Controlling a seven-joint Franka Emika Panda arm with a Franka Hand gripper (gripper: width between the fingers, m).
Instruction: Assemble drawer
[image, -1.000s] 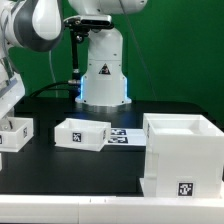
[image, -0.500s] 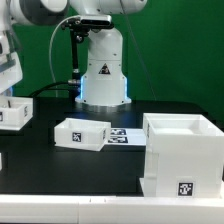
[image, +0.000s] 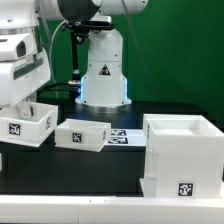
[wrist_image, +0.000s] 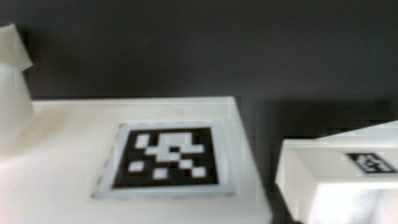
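The drawer casing (image: 183, 150) stands upright on the black tabletop (image: 70, 172) at the exterior view's right, close to the camera. Its open top faces up and a small square tag (image: 185, 187) sits low on its front face.

Two shallow trays are well apart from it. The middle tray (image: 84, 132) rests on the tabletop near the centre, touching or just beside the marker board (image: 126, 136), which lies flat between it and the casing. The left tray (image: 30, 120) is at the exterior view's left, tilted slightly, with its own tag (image: 15, 127) on the near wall.

My arm's white hand hangs directly over the left tray, and the claw (image: 24, 98) reaches down to its rim. The claw is clamped on the tray. That tray is held clear of the tabletop.

The wrist view is blurred. It shows a flat white face bearing a large black-and-white tag (wrist_image: 169, 156), with dark tabletop beyond and a second white part (wrist_image: 342, 172) near it. I cannot say for certain which pieces these are.

The robot base (image: 103, 72) stands behind, before a green backdrop (image: 180, 50).
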